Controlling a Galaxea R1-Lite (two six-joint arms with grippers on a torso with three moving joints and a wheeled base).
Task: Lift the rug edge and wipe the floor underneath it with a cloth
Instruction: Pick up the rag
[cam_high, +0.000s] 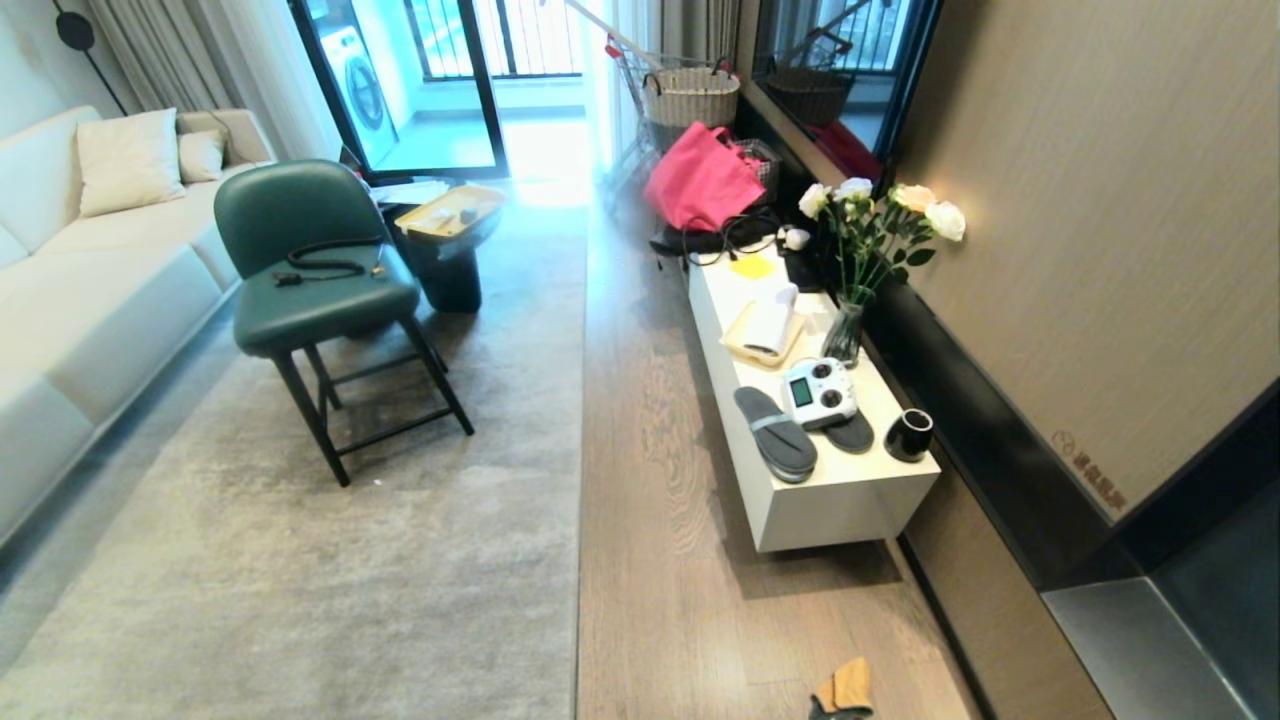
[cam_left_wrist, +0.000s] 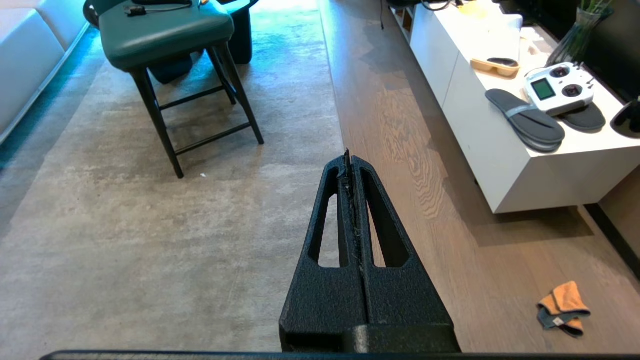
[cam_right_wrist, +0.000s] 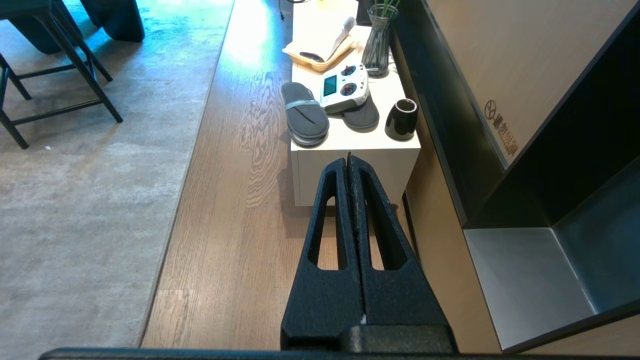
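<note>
A big pale grey rug (cam_high: 330, 540) lies flat; its rug edge (cam_high: 581, 450) runs straight beside a strip of brown wooden floor (cam_high: 660, 520). The small orange-tan cloth (cam_high: 845, 690) with a grey part lies on the floor near the bottom of the head view, and the cloth (cam_left_wrist: 562, 307) also shows in the left wrist view. My left gripper (cam_left_wrist: 348, 159) hangs shut and empty high over the rug edge (cam_left_wrist: 334, 125). My right gripper (cam_right_wrist: 349, 160) is shut and empty above the floor (cam_right_wrist: 230, 210), before the white cabinet. Neither arm shows in the head view.
A low white cabinet (cam_high: 850, 500) by the right wall carries slippers (cam_high: 775, 432), a remote controller (cam_high: 818, 392), a black cup (cam_high: 909, 434) and a flower vase (cam_high: 845, 330). A green chair (cam_high: 315, 290) stands on the rug, a sofa (cam_high: 90, 280) at left, a pink bag (cam_high: 702, 180) far back.
</note>
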